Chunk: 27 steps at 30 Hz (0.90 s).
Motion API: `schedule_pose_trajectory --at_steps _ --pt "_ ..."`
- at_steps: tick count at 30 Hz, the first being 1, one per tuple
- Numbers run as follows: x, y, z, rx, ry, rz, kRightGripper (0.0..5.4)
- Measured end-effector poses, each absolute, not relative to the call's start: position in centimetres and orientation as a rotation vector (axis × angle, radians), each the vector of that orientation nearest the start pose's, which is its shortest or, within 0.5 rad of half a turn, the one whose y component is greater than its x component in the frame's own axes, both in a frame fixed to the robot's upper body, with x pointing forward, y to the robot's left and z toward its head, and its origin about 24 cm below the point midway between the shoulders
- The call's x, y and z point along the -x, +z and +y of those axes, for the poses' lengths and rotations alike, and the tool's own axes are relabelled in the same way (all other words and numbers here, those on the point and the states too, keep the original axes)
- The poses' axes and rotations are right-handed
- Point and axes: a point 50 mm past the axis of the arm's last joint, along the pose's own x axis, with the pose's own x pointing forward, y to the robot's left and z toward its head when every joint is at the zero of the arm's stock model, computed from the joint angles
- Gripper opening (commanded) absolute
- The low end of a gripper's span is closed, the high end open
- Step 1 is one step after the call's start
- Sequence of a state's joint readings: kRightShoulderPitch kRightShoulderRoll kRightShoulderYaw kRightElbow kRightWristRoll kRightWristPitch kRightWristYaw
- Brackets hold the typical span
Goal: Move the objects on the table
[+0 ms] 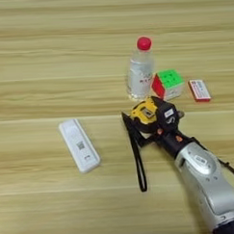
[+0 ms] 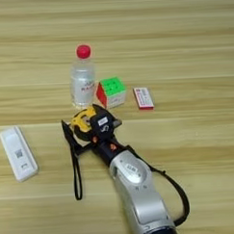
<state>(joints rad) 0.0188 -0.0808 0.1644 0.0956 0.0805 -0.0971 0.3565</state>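
Observation:
The yellow-black tape measure [image 1: 144, 113] lies mid-table, its black strap [image 1: 139, 166] trailing toward the front edge. My right gripper [image 1: 145, 119] is open and straddles it: one black finger stands at its left side and the other lies over its right side. The silver forearm [image 2: 136, 185] comes in from the bottom right. Behind the tape measure sits the red-green puzzle cube [image 1: 168, 83], with the small red-white flat box [image 1: 199, 90] to its right. The white oblong remote [image 1: 79, 144] lies apart at the left on the light wooden table [image 1: 38, 45].
A clear bottle with a red cap [image 1: 140, 72] stands upright just behind the tape measure and left of the cube, close to the gripper. A black cable [image 2: 180, 198] loops off the forearm's right side.

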Motion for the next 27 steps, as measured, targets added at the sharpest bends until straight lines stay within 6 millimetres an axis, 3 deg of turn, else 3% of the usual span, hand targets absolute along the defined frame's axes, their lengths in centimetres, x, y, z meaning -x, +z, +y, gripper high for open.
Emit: schedule_pose_trajectory --at_steps 14,19,27 --pt "-24.9 1.5 -11.9 0.004 0.469 0.028 5.37" --pt "-24.3 0.0 -12.9 0.011 0.435 0.103 5.37" --pt "-23.9 0.1 -14.1 0.019 0.395 0.101 5.37"
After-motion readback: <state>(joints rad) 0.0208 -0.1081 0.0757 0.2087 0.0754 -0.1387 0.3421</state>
